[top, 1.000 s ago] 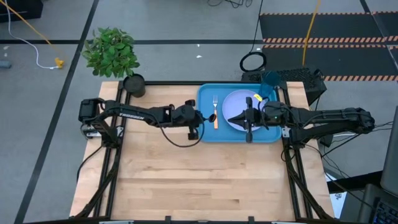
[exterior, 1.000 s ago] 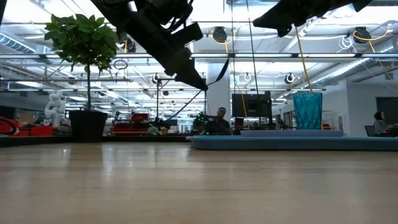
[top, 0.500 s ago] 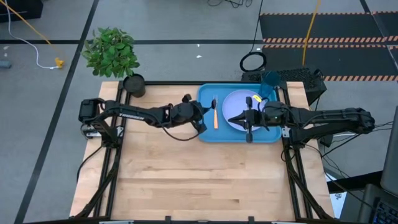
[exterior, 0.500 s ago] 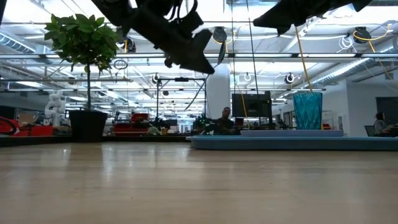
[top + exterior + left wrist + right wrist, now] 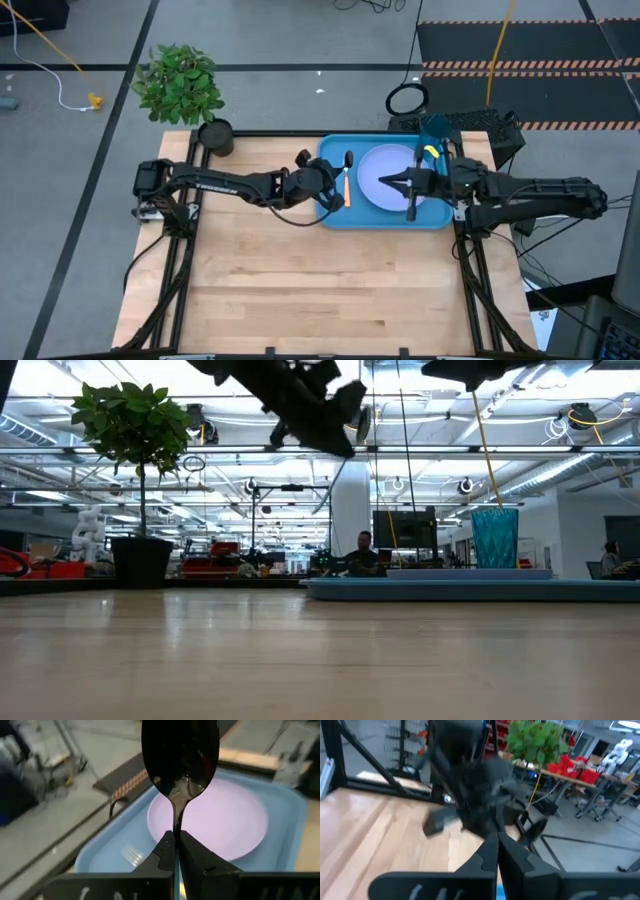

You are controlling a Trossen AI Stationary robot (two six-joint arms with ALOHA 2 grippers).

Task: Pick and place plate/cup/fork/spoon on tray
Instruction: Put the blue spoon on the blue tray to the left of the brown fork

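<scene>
Left jaws tight on spoon [image 5: 180,765]

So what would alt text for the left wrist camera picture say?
The left gripper, shut on the spoon, holds its dark bowl up close above the pale lavender plate, which lies on the blue tray. Fork tines show beside the plate.

spoon [image 5: 180,765] handle hidden in left claw [image 5: 176,851], fork [image 5: 131,855] blurred

Plate [image 5: 392,176] and fork [image 5: 345,186] side by side on tray [image 5: 332,215], cup [image 5: 435,132] at its back-right corner.
</scene>
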